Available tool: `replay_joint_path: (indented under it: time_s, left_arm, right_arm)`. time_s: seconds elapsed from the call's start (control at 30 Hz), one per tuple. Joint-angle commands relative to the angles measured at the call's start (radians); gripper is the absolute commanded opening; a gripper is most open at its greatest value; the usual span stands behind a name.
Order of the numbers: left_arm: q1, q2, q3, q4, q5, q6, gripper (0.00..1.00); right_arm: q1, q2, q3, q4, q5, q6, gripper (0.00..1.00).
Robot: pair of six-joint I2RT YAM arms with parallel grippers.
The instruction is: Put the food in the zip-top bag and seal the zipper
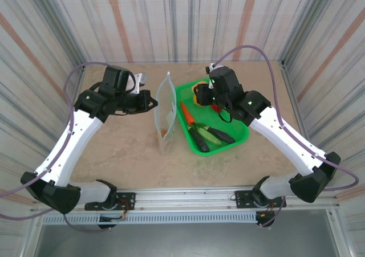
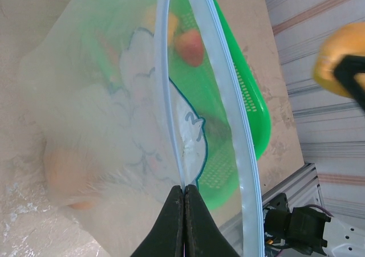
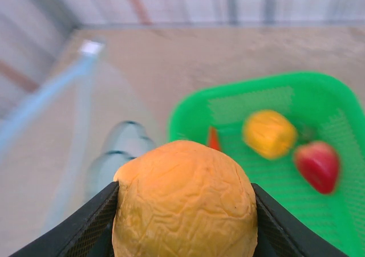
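I see the zip-top bag point(image 1: 165, 106) upright on the counter point(image 1: 114, 149), just left of the green basket point(image 1: 242, 136), with one orange piece point(image 1: 163, 133) inside. The basket holds one carrot point(image 1: 186, 113), one yellow fruit point(image 3: 269, 133), one strawberry point(image 3: 317, 164) and two dark long pieces point(image 1: 221, 135). My left end effector point(image 2: 183, 203) is pinched fully closed on the zipper point(image 2: 162, 69). The right end effector point(image 3: 185, 228) clamps one orange round fruit point(image 3: 182, 183).

In the right wrist view the orange round fruit point(image 3: 183, 203) runs off the bottom edge and hides most of the carrot point(image 3: 213, 138); the right jaws beside it are cut off too. The zip-top bag point(image 3: 122, 154) and its zipper point(image 3: 48, 90) are a blur there. In the left wrist view, an orange piece point(image 2: 65, 171) low inside the bag is too hazy to name, and the bottom edge crops the left jaws.
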Motion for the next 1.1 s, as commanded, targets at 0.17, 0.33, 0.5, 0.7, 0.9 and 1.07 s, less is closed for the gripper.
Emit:
replay_joint_path:
  time_s: [0.17, 0.33, 0.5, 0.7, 0.9, 1.07]
  left_arm:
    - [-0.010, 0.002, 0.001, 0.001, 0.027, -0.006, 0.00]
    - [-0.012, -0.008, -0.017, 0.027, 0.057, -0.022, 0.00]
    - [-0.009, -0.031, -0.018, 0.031, 0.040, -0.019, 0.00]
    - [0.004, -0.042, -0.021, 0.022, 0.043, -0.008, 0.00]
    - [0.013, -0.048, -0.036, 0.022, 0.039, 0.000, 0.00]
    - [0.022, -0.057, -0.047, 0.021, 0.037, 0.006, 0.00]
  right_arm:
    - [0.087, 0.134, 0.153, 0.016, -0.271, 0.018, 0.51]
    - [0.133, 0.223, 0.180, 0.018, -0.265, 0.022, 0.52]
    - [0.190, 0.297, 0.205, -0.068, -0.122, -0.006, 0.58]
    - [0.195, 0.275, 0.124, -0.037, -0.087, 0.005, 0.75]
    - [0.195, 0.266, 0.120, -0.034, -0.135, -0.006, 0.76]
    - [0.194, 0.222, 0.129, -0.001, -0.204, -0.027, 0.76]
